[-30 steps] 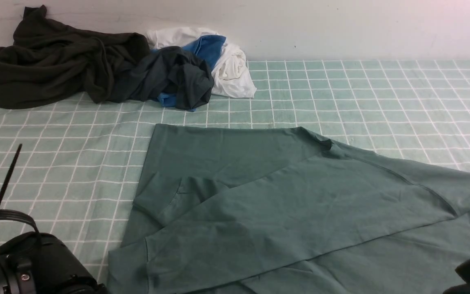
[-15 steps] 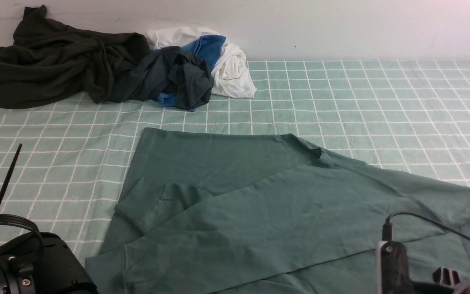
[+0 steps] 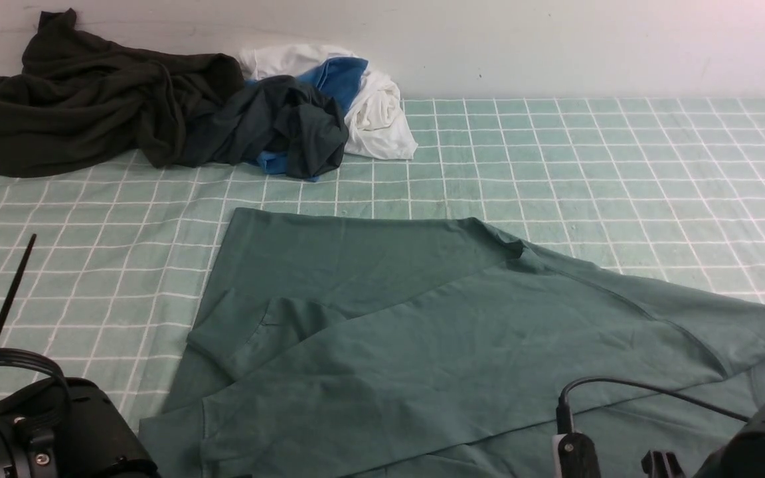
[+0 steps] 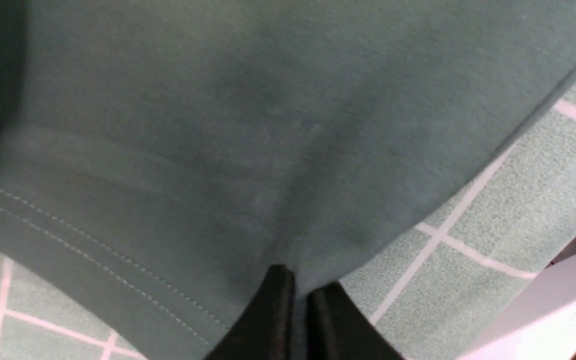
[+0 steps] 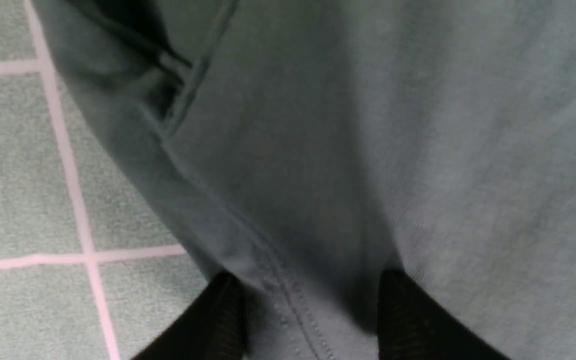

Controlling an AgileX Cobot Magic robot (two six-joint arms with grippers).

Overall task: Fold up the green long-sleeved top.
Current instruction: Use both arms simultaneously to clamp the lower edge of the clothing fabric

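The right gripper (image 5: 310, 295) (jaws apart) straddles the green top (image 5: 293, 165)

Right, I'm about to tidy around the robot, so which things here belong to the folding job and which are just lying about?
Part of the job:
- green top
- left gripper, shut on the top
- right gripper, open at the top

Just lying about:
- very dark brown garment
- dark navy garment
- blue cloth
- white cloth

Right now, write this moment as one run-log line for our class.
left gripper: shut on green top | right gripper: open over fabric | top: spread, not folded up
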